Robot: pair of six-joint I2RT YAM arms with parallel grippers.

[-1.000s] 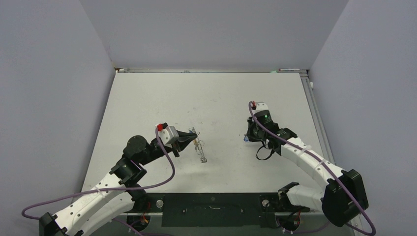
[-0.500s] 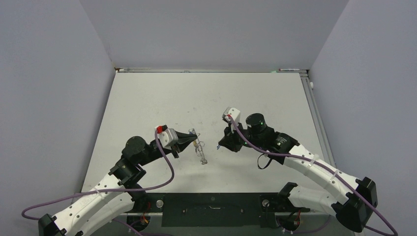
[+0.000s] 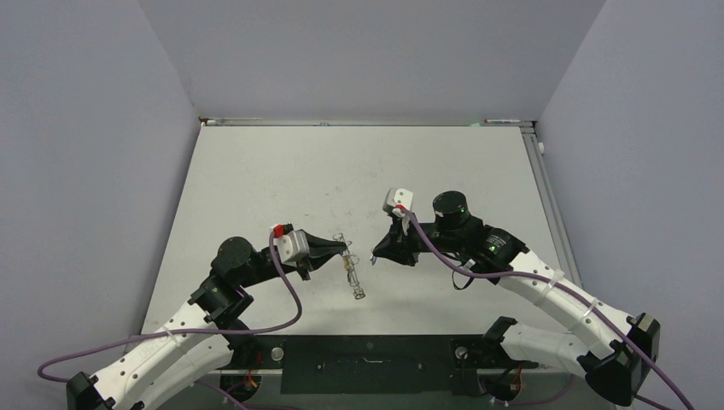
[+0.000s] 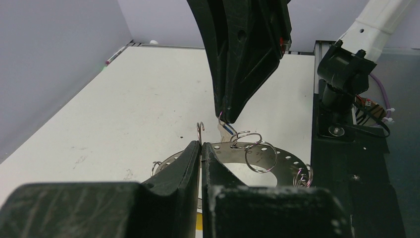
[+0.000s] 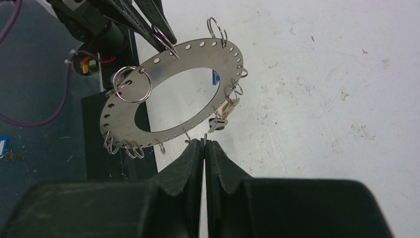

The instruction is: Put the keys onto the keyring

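A: White tabletop (image 3: 282, 171), grey walls (image 3: 85, 128), both arms mid-table. State of left gripper (image 3: 346, 249)?
B: Fingers pressed together on the rim of the keyring (image 5: 195, 54), holding it up on edge, flat face turned toward the right arm.
A: And right gripper (image 3: 374, 258)?
B: Pinching a tiny key (image 4: 224, 130), blue bit showing. Tip is still a little short of the ring's rim; not touching.
A: Which way's the ring from that key?
B: Straight ahead of the right fingertips, toward the left arm. From above its length runs near-to-far. Right arm looks like the threader. One yellow-tagged key (image 5: 225, 106) already hangs on it.
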